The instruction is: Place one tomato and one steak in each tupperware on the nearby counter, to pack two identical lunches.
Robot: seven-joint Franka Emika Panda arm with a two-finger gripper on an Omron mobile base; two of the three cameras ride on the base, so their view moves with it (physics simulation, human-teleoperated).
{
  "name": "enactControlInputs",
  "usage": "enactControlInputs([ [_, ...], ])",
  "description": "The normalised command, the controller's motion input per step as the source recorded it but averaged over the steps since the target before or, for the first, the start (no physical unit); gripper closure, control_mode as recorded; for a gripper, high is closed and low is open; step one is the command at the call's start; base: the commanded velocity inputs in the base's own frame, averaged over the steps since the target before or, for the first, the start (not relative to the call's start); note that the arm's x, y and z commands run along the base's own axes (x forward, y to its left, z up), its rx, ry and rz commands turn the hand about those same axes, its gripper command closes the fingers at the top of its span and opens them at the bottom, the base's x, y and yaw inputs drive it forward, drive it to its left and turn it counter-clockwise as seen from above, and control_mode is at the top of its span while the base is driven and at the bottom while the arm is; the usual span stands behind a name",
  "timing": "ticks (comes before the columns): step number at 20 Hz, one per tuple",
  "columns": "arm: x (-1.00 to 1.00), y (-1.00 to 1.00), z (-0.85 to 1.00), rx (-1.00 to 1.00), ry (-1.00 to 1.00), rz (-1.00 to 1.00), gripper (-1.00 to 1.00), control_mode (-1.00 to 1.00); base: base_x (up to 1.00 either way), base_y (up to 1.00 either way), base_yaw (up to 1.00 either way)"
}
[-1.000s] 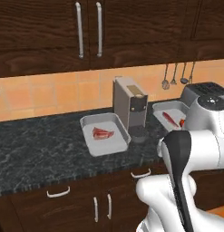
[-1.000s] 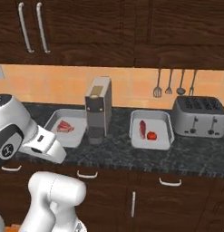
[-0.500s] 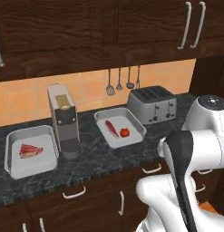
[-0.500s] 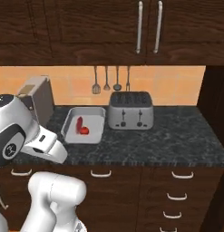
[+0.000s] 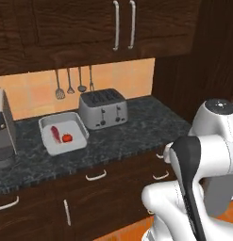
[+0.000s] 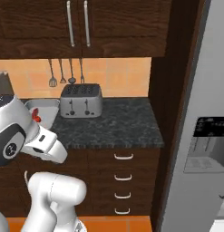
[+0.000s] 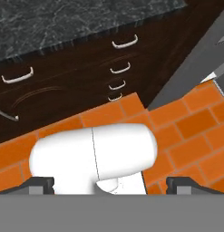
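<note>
At the far left of the left base view a dark appliance [image 5: 4, 134] stands on the counter [image 5: 137, 129]. Just to its right lies a grey tupperware [image 5: 47, 141], open, with a steak [image 5: 55, 133] and a tomato [image 5: 67, 138] lying side by side inside it, the steak's long axis running toward the back wall. That lunch looks packed already. Right of the tupperware and close beside it stands a silver toaster [image 5: 103, 109], with utensils [image 5: 70, 84] hanging on the orange tiled wall above. Beyond the toaster the black marbled counter runs bare to a tall dark cabinet panel [image 5: 203, 56].

The claw [image 7: 111, 183] has its two finger tips spread wide at the bottom edges of the hand view, with nothing between them. It looks down at the orange brick floor [image 7: 177, 136] and the dark drawers [image 7: 118, 63] with curved silver handles, so the counter lies below and ahead of it, and the tupperware sits well apart, off to the arm's left.

In the right base view a grey fridge [image 6: 199, 149] stands right of the counter's end. My guess is the base is heading there for food for the second tupperware.
</note>
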Motion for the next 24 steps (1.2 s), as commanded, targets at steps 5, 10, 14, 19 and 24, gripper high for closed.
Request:
enactControlInputs([
  [5, 0.00, 0.00, 0.00, 0.00, 0.00, 0.00, -1.00, 1.00, -0.13, -1.00, -0.13],
  [10, 0.00, 0.00, 0.00, 0.00, 0.00, 0.00, -1.00, 1.00, 0.00, -1.00, -0.19],
  [14, 0.00, 0.00, 0.00, 0.00, 0.00, 0.00, -1.00, 1.00, 0.00, -1.00, -0.16],
  [19, 0.00, 0.00, 0.00, 0.00, 0.00, 0.00, -1.00, 1.00, 0.00, -1.00, -0.09],
  [24, 0.00, 0.00, 0.00, 0.00, 0.00, 0.00, -1.00, 1.00, 0.01, -1.00, 0.00],
])
